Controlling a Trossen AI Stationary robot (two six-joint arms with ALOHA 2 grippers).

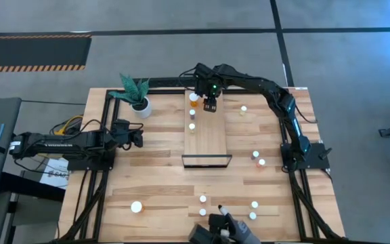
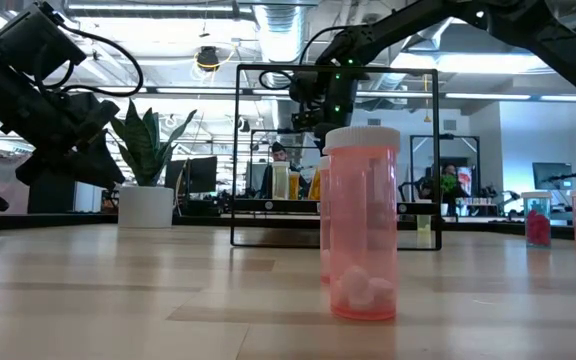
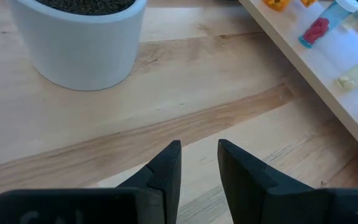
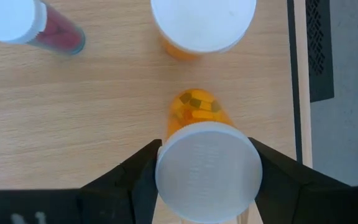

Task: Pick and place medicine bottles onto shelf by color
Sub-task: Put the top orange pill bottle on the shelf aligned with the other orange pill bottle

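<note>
An orange bottle [image 4: 199,134] w/ a white cap stood on the shelf [image 4: 92,112], lower centre of the right wrist pic, w/ the right gripper [image 4: 205,180] around its cap, one dark finger each side. The jaws sat about half apart, right against the cap; whether they gripped it or had just let go, cannot tell.

Just above it in that pic stood a bigger orange bottle [image 4: 201,28], and at upper left a dark-red bottle [image 4: 33,26]. So the orange ones were being grouped at one end of the shelf.

In the high view the shelf [image 1: 206,139] lay in the centre of the frame, black frame at its lower end. The right gripper [image 1: 210,103] hung over its upper end. About 3 or 4 bottles showed on the board, all in its upper half; the rest of the board was bare.

Approx. 8 more white-capped bottles were off the shelf on the table [image 1: 161,183]: one at upper right [image 1: 244,108], two at right of centre [image 1: 258,158], one at lower left [image 1: 136,207], several along the bottom edge [image 1: 202,199].

The left gripper [image 3: 199,163] waited at left of centre, fingers slightly apart and holding nothing, near a white plant pot [image 3: 79,40].

Judgement: roughly a third done; most bottles left to sort.
</note>
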